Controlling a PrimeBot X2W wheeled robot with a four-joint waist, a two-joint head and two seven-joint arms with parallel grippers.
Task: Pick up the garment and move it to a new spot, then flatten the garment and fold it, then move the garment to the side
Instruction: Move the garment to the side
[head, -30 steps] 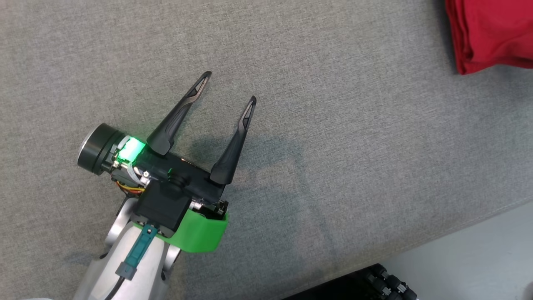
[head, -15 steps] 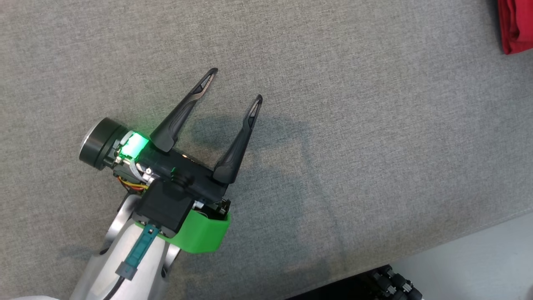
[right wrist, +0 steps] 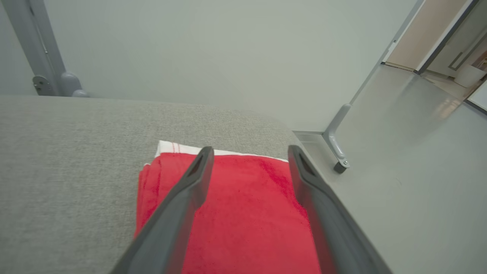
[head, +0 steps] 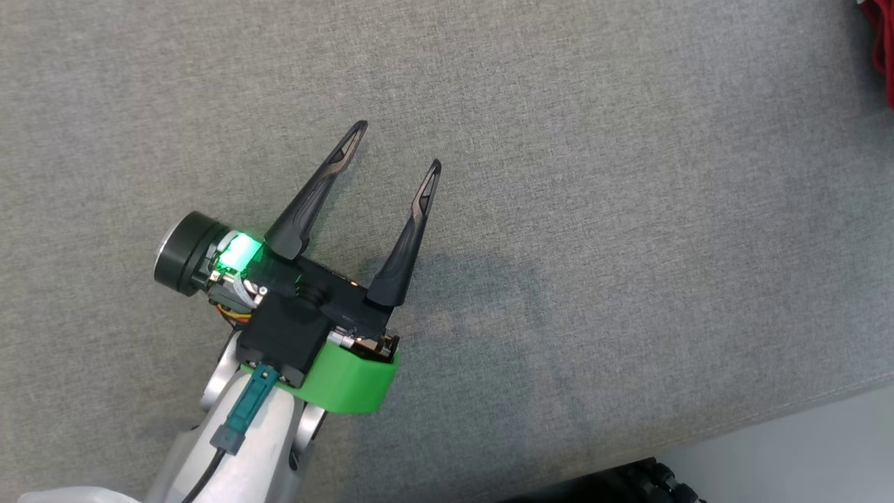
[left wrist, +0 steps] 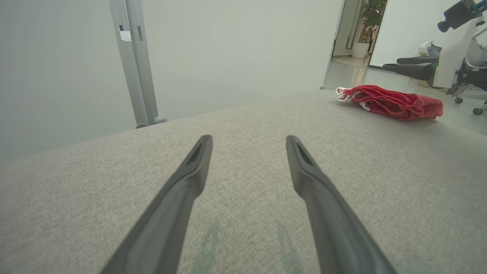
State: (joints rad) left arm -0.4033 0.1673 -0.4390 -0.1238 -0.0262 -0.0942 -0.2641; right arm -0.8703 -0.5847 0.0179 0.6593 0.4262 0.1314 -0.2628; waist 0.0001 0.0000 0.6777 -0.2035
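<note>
Wide open on the left gripper, nothing between the two dark fingers, no contact with any cloth. Low over bare grey cushion, tips angled far and slightly right. Same in the left wrist view: left gripper spread, only grey weave under and between the fingers. Green bracket at the wrist, green light lit on the gripper body, pale forearm running off the near edge.

Also spread wide on the right gripper, nothing clamped. Directly over the garment, one finger on each side of the red middle; held clear above the cloth, not touching it.

Garment red, folded flat into a stack, white band with thin red lines along its far edge. At the far right end of the cushion, close to the right edge and to the grey floor. Well apart from the left gripper: a red bundle far right in the left wrist view, a red sliver at the far right corner in the head view.

Beyond the cushion: pale wall, metal post far left, open doorway with a potted plant far right. Pale floor near right, dark shape at the near edge, possibly the robot base, too cropped to say.
</note>
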